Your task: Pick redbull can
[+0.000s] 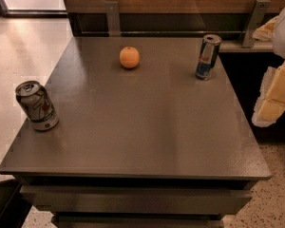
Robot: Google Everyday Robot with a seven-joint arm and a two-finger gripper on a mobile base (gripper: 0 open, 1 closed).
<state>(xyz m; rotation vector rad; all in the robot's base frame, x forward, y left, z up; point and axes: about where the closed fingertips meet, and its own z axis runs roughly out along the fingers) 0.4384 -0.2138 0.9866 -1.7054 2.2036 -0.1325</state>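
Observation:
The redbull can (207,57), slim, blue and silver with a silver top, stands upright at the far right of the grey table (147,127), close to its right edge. My gripper (270,109), a pale white and yellowish shape, hangs at the right edge of the view, off the table's right side. It is nearer to me than the can, to the can's right, and apart from it. It holds nothing that I can see.
An orange (129,57) lies at the far middle of the table. A wider white can (36,105) with red and green marks stands near the left edge. A wooden wall with metal brackets (112,14) runs behind the table.

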